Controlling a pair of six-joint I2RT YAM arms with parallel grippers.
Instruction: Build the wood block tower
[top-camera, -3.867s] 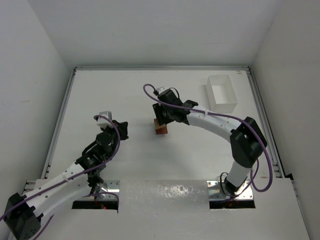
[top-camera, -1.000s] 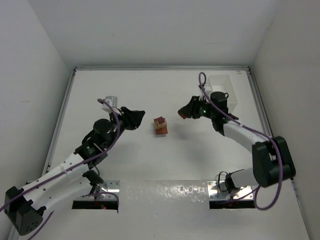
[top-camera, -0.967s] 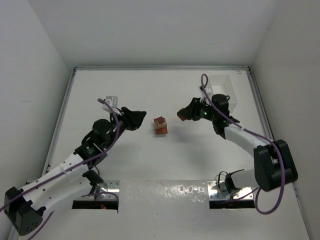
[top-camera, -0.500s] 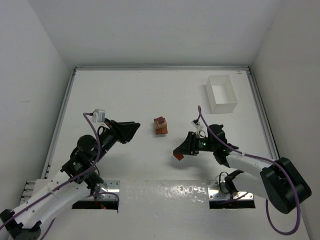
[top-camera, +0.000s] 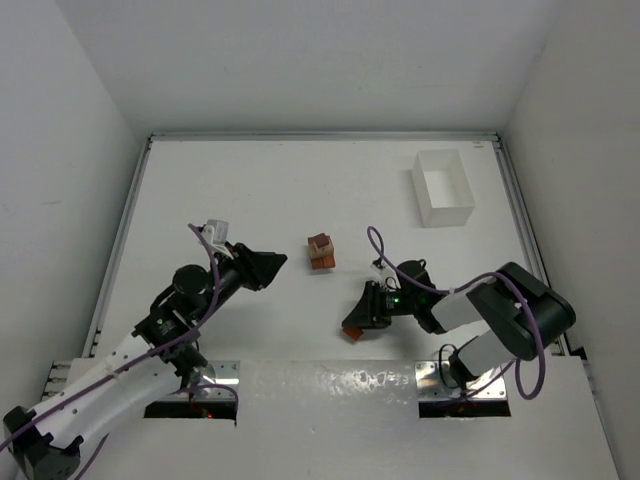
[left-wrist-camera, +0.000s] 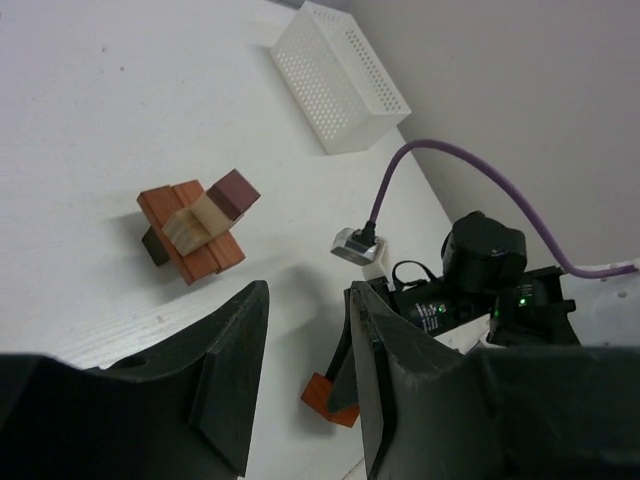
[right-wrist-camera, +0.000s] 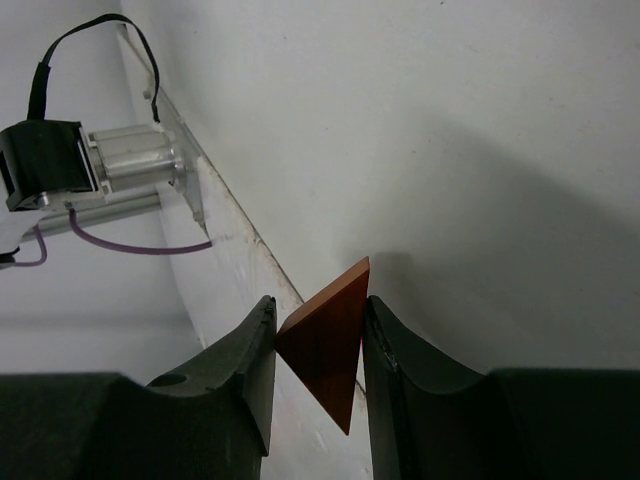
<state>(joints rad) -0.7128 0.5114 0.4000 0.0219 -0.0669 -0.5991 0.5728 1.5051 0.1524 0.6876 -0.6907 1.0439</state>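
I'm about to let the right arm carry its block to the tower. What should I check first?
1. Block held by right gripper: ok, clamped between both fingers.
2. Block level: not ok, it sits corner-up, tilted in the grip.
3. Tower standing: ok, nothing touches it.
4. Left gripper clear of tower: ok, open, empty and apart from it.
5. Path from block to tower: ok, only bare table lies between.
6. Free flat spot on top of the tower: cannot tell.
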